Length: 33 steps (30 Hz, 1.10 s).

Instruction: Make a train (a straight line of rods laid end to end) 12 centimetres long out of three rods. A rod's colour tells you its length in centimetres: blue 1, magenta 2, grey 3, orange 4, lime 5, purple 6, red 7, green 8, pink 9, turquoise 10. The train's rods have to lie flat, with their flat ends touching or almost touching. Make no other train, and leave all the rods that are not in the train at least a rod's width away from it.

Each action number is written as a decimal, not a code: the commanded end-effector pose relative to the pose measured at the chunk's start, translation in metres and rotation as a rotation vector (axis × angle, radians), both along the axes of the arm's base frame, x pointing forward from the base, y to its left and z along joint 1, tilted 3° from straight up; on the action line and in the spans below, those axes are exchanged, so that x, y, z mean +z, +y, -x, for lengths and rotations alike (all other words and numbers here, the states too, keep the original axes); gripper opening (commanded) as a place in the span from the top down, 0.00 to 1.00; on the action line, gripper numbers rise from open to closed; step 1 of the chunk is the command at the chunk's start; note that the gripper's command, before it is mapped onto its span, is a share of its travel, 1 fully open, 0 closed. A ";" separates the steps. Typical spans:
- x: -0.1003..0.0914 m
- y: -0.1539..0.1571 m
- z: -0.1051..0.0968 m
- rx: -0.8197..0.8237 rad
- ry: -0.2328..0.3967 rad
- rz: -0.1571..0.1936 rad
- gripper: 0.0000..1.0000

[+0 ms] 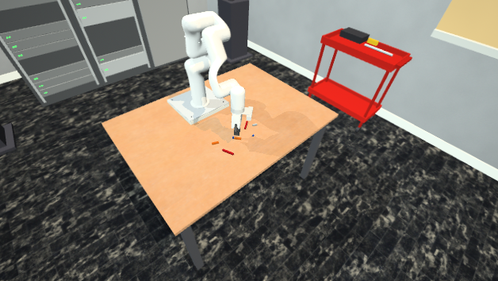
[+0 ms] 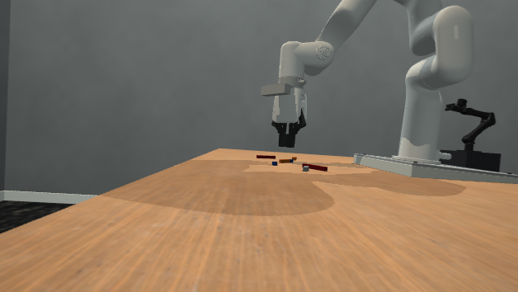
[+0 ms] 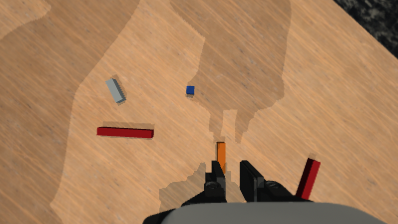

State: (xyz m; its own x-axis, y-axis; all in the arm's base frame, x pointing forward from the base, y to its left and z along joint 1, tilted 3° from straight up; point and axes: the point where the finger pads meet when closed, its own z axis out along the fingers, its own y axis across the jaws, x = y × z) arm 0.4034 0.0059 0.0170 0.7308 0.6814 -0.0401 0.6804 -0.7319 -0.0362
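Observation:
My gripper (image 1: 236,130) (image 2: 287,142) (image 3: 228,174) is open and holds nothing. It hangs a little above an orange rod (image 1: 238,138) (image 2: 284,161) (image 3: 220,152) that lies flat on the table, its near end hidden behind my left finger in the wrist view. A small blue rod (image 1: 233,137) lies at that rod's end. A red rod (image 1: 246,125) (image 2: 317,167) (image 3: 125,132) lies near a grey rod (image 1: 254,125) (image 2: 305,168) (image 3: 115,90). A second red rod (image 1: 227,152) (image 2: 266,157) (image 3: 308,178), a second orange rod (image 1: 215,143) and another blue rod (image 1: 253,136) (image 2: 275,163) (image 3: 190,90) lie apart.
The rods lie near the middle of the wooden table (image 1: 178,178) (image 2: 247,231), in front of the arm's base plate (image 1: 186,109) (image 2: 412,167). A red trolley (image 1: 357,75) stands beside the table's far right edge.

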 end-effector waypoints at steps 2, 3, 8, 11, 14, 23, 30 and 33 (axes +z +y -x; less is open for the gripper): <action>0.030 0.000 -0.002 0.000 -0.002 0.000 0.76; 0.030 0.000 -0.002 0.000 -0.002 0.000 0.76; 0.043 0.000 -0.003 0.000 -0.002 0.000 0.76; 0.044 0.000 -0.003 0.000 -0.002 0.000 0.76; 0.044 0.000 -0.003 0.000 -0.002 0.000 0.00; 0.044 0.000 -0.003 0.000 -0.002 0.000 0.00; 0.044 0.000 -0.003 0.000 -0.002 0.000 0.00; 0.044 0.000 -0.003 0.000 -0.002 0.000 0.00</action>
